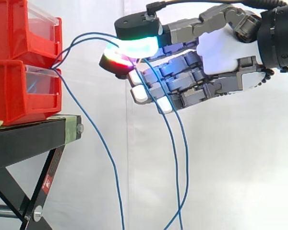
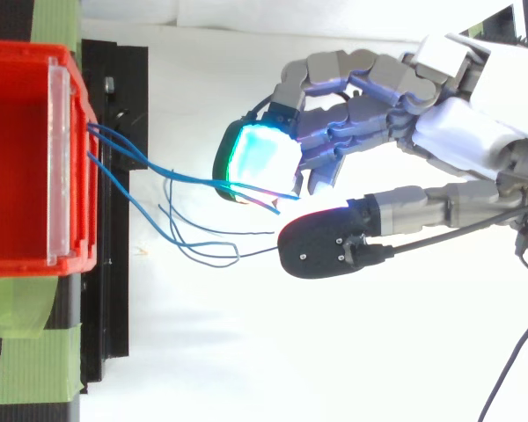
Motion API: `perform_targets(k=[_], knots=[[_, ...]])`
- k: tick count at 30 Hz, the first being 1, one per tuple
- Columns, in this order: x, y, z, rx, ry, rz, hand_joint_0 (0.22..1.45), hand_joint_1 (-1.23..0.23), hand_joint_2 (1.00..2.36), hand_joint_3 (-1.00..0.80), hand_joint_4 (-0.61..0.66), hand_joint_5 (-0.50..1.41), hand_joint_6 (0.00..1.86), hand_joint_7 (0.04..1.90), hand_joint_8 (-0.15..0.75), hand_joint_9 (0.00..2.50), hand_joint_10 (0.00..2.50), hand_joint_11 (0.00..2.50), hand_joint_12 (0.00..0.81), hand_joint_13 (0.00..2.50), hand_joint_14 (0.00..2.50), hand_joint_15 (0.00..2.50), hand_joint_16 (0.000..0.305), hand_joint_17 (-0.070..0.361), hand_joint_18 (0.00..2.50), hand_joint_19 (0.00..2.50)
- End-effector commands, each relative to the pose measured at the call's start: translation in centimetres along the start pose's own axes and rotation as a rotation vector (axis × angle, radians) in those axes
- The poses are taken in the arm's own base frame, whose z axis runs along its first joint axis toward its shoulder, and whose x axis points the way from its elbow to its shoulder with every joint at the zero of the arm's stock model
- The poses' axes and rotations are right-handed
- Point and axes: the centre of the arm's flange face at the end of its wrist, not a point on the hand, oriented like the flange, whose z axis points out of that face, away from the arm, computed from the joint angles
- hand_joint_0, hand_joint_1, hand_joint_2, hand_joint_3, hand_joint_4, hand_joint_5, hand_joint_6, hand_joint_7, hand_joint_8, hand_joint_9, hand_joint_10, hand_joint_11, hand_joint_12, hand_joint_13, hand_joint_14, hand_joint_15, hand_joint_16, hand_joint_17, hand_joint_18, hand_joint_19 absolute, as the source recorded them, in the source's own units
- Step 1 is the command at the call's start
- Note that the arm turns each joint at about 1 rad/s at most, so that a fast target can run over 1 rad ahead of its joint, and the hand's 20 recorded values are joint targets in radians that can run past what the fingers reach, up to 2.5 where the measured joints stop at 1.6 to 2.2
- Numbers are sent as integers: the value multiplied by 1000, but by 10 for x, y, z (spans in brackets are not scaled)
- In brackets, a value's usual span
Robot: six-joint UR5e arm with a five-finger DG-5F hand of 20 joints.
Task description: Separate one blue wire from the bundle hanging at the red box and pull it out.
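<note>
Blue wire (image 1: 89, 35) clamped between glowing pads (image 1: 139, 46) of the hand (image 1: 221, 52), at 3 o'clock from the red box (image 1: 14, 91). Held apart from a strand (image 1: 110, 163) hanging toward 6 o'clock; pulling out not yet done.

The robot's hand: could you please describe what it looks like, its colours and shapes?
The hand has a smooth white palm shell and grey, blocky, segmented fingers. Their thick pads glow cyan-green, red and white; two sit in black housings. A black cylindrical wrist joins it.
</note>
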Motion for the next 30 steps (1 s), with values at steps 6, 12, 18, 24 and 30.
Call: perform_targets(k=[6,12,18,24,30], knots=[[0,0,0,0,1,-2,723,-914,1028,-173,185,-268,825,1109,309,458,18,1295,411,611,27,1011,52,117,579,1049],[0,0,0,0,-1,0,737,-917,1025,-186,166,-271,821,1117,307,435,19,1290,407,583,27,1002,52,118,555,1038],[0,0,0,0,-1,0,749,-921,1022,-240,163,-270,819,1115,306,424,19,1277,408,579,27,999,53,119,548,1027],[0,0,0,0,-1,-2,726,-956,1019,-280,160,-271,813,1130,304,405,19,1275,406,562,28,984,54,121,546,1011],[0,0,0,0,-1,-2,708,-967,1016,-327,183,-274,814,1118,308,389,19,1275,411,550,27,972,54,122,537,994]])
